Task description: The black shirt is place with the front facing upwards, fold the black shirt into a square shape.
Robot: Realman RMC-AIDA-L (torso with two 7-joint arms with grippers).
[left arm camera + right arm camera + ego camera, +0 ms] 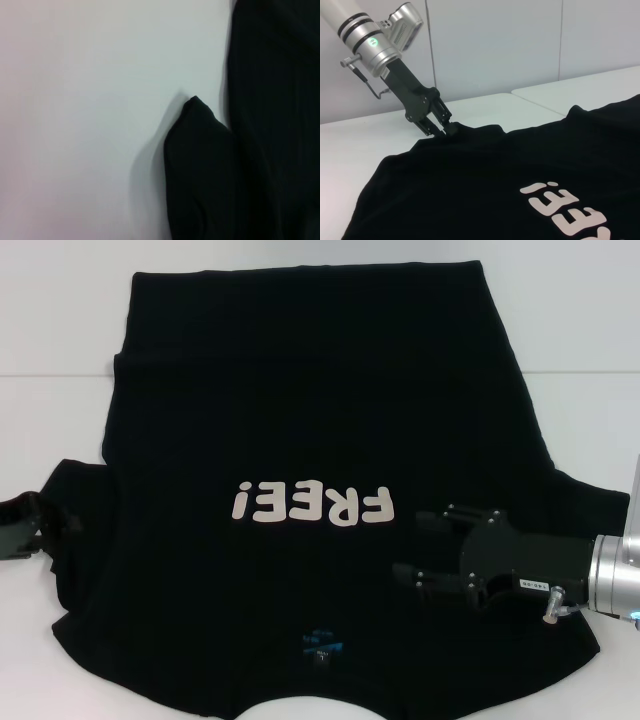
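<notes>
The black shirt [320, 420] lies spread front-up on the white table, its cream "FREE!" lettering [312, 505] upside down from my side and its blue neck label [322, 648] near the front edge. My left gripper [55, 525] is at the shirt's left sleeve. In the right wrist view that left gripper [443, 131] is closing on the sleeve's edge, and the cloth rises slightly there. The left wrist view shows the sleeve tip [200, 150] and part of the shirt's body on the table. My right gripper [425, 540] hovers open over the shirt's right chest area, beside the lettering.
The white table [60, 340] shows bare around the shirt on the left and right. A seam between table panels [520, 97] runs behind the shirt. A pale wall [520, 40] stands beyond the table.
</notes>
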